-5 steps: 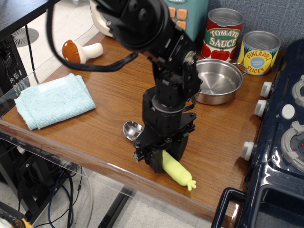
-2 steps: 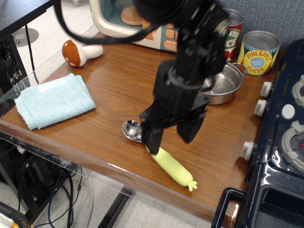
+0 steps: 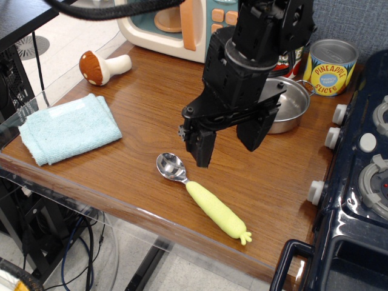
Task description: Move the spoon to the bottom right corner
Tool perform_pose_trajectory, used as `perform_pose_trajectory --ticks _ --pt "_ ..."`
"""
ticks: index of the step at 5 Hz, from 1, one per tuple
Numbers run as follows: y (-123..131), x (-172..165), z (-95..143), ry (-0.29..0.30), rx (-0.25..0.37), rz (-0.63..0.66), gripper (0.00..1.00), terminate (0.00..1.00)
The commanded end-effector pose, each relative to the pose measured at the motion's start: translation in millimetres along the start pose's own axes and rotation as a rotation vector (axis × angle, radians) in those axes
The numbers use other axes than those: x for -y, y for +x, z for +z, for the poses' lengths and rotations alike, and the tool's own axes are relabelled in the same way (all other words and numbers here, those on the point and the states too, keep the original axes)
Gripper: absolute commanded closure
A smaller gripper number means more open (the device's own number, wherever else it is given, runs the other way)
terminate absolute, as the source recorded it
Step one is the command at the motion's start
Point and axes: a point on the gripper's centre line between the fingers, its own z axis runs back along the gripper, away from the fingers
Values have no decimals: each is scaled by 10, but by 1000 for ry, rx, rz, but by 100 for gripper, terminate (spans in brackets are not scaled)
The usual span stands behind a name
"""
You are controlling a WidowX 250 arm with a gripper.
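The spoon (image 3: 200,197) lies near the table's (image 3: 145,121) front edge, toward the right corner. The gripper (image 3: 229,140) hangs above it, wide and empty. It looks light and stiff (shiny bowl probably slippery); grasp the thick handle.

Black robot arm reaching down from above, gripper (image 3: 229,142) pointing downward, jaws spread wide, holding nothing
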Motion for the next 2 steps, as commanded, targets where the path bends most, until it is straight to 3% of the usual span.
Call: perform_pose_trajectory --ticks 1,2 --pt "61 172 147 -34 14 1 0 0" --pt "61 172 147 -34 14 1 0 100"
